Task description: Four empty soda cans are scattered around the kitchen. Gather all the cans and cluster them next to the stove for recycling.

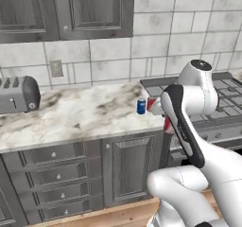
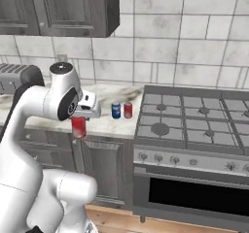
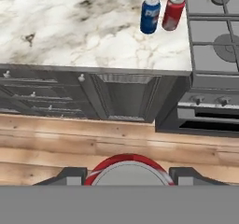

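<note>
Gripper [image 3: 126,174] clasping a red-and-white soda can [image 2: 78,126], held upright in the air in front of the counter edge and above the wooden floor [image 3: 70,143]. A blue can [image 3: 150,15] and a red can [image 3: 173,12] stand side by side on the marble counter [image 3: 70,27], just beside the stove [image 2: 194,113]. A toaster [image 1: 19,94] sits well apart from them on the counter.

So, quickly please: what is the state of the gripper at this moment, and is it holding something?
Gripper: closed on a red soda can, held in the air in front of the counter.
</note>
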Available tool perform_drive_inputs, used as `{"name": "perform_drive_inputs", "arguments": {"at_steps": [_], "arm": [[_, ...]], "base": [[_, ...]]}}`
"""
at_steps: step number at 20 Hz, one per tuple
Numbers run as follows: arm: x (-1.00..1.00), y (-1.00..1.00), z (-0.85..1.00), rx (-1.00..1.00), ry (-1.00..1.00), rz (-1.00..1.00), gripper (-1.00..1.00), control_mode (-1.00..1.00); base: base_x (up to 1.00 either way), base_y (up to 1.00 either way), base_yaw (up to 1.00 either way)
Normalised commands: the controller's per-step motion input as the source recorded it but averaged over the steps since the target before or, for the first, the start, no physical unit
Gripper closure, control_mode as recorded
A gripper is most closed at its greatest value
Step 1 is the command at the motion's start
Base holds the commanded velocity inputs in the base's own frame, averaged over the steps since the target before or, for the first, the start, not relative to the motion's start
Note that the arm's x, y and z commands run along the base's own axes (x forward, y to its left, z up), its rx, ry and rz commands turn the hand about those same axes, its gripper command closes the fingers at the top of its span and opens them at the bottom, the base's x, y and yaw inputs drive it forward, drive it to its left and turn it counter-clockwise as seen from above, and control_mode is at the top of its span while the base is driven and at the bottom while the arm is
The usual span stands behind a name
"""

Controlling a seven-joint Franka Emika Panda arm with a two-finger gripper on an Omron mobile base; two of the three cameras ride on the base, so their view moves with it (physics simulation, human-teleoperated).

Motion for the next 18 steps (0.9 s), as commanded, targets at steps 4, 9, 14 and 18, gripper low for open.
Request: {"name": "perform_drive_inputs", "arguments": {"at_steps": [4,9,14,18], "arm": [[0.0,0.0,0.0,0.0,0.0,0.0,1.0,1.0],[0.0,0.0,0.0,0.0,0.0,0.0,1.0,1.0],[0.0,0.0,0.0,0.0,0.0,0.0,1.0,1.0],[0.0,0.0,0.0,0.0,0.0,0.0,1.0,1.0]], "base": [[0.34,-0.4,0.02],[0.45,-0.05,0.0],[0.36,-0.01,0.0],[0.37,-0.04,0.0]]}}
